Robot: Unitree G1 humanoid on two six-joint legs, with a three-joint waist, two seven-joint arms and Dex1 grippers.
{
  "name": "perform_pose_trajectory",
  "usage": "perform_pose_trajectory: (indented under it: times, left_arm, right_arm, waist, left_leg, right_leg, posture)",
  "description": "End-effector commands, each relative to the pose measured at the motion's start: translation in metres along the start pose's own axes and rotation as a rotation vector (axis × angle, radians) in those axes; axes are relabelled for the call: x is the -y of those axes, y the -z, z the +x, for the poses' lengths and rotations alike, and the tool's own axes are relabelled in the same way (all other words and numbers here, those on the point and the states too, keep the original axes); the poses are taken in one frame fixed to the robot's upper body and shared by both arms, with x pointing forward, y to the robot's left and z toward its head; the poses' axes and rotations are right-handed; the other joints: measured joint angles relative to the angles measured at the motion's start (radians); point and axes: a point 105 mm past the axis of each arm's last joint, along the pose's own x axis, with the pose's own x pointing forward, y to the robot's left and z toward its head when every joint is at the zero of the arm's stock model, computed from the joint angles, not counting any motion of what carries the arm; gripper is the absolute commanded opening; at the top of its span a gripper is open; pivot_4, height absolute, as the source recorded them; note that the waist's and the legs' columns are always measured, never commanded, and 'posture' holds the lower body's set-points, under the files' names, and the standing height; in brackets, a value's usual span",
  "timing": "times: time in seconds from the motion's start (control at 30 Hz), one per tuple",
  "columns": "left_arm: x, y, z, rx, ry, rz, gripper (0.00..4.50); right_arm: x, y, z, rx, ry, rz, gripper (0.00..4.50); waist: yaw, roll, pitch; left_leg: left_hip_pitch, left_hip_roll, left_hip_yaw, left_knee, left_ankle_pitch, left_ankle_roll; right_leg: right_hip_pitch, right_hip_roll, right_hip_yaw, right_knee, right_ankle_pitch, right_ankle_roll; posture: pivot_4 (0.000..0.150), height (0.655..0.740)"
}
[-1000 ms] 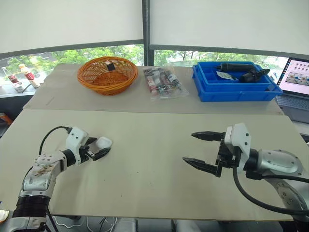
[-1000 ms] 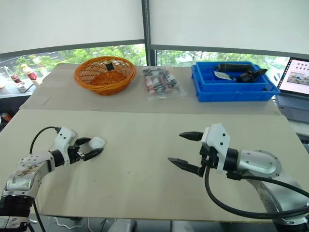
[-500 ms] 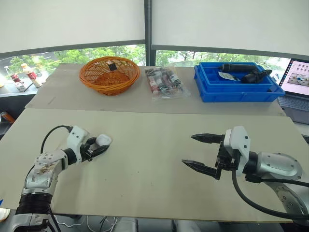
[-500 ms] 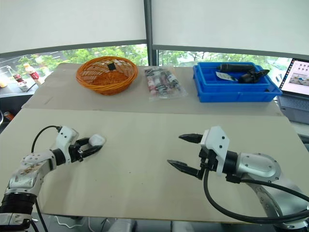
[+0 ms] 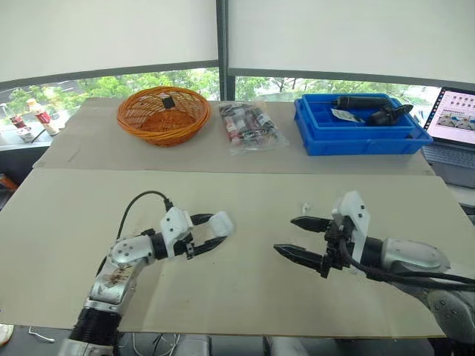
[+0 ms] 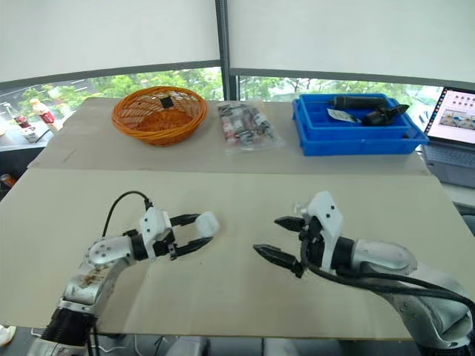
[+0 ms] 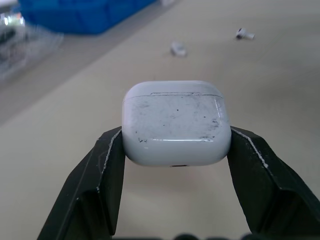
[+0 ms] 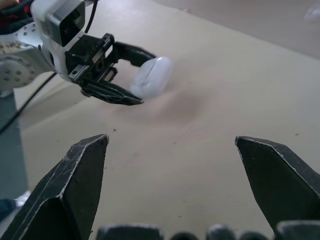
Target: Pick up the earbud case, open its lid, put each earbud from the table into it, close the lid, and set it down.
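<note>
My left gripper [image 5: 214, 231] is shut on the white earbud case [image 5: 221, 222], held just above the beige table [image 5: 223, 289] near its middle. In the left wrist view the closed, scuffed case [image 7: 176, 122] sits between the two black fingers [image 7: 102, 185]. Two small white earbuds [image 7: 178, 48] [image 7: 245, 34] lie on the table beyond it; one earbud [image 5: 304, 206] shows beside my right gripper. My right gripper [image 5: 298, 237] is open and holds nothing, a short way right of the case. The right wrist view looks at the case [image 8: 152, 77] in the left gripper [image 8: 137, 80].
On the far board stand an orange wicker basket [image 5: 164, 114], a clear bag of small items [image 5: 251, 126] and a blue bin [image 5: 361, 124] with dark tools. A laptop [image 5: 454, 130] sits at the far right edge.
My left gripper has carried the case to the right, from the table's left side toward the middle. The right gripper has shifted slightly left and stays open.
</note>
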Motion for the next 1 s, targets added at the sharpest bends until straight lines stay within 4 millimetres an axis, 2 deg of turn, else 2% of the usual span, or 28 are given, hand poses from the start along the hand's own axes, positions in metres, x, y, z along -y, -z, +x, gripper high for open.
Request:
perform_pose_trajectory:
  times: [0.03,0.27,0.7,0.83,1.0]
  left_arm:
    - [0.005,-0.025,0.011,0.114,0.04,0.155,2.51]
    - [0.013,-0.044,0.016,0.212,0.102,0.283,2.51]
    - [0.014,-0.057,0.021,0.259,0.137,0.339,2.51]
    - [0.015,-0.058,0.022,0.262,0.137,0.344,2.51]
    - [0.016,-0.058,0.022,0.268,0.137,0.342,2.51]
  right_arm:
    - [-0.01,-0.002,0.009,0.013,-0.061,0.104,4.5]
    - [-0.015,-0.011,0.022,0.035,-0.133,0.256,4.5]
    - [-0.017,-0.023,0.031,0.049,-0.157,0.307,4.5]
    - [-0.018,-0.021,0.032,0.035,-0.159,0.307,3.36]
    - [-0.017,-0.021,0.033,0.035,-0.156,0.306,1.64]
  waist:
    - [0.001,0.0,0.0]
    - [0.003,0.0,0.0]
    - [0.001,0.0,0.0]
    - [0.001,0.0,0.0]
    - [0.001,0.0,0.0]
  left_leg:
    - [0.0,0.0,0.0,0.0,0.0,0.0]
    - [-0.001,0.0,0.0,0.0,0.0,0.0]
    - [-0.001,0.0,0.0,0.0,0.0,0.0]
    - [-0.001,0.0,0.0,0.0,0.0,0.0]
    - [-0.001,0.0,0.0,0.0,0.0,0.0]
  right_leg:
    - [0.0,0.0,0.0,0.0,0.0,0.0]
    - [0.0,-0.001,0.0,-0.001,0.0,0.0]
    - [0.0,0.0,-0.001,-0.002,0.0,0.001]
    - [0.0,0.0,-0.001,-0.002,0.0,0.001]
    - [0.0,0.0,-0.001,-0.002,0.0,0.001]
  posture:
    - [0.15,0.7282]
    - [0.15,0.7282]
    - [0.15,0.7282]
    - [0.15,0.7282]
    - [0.15,0.7282]
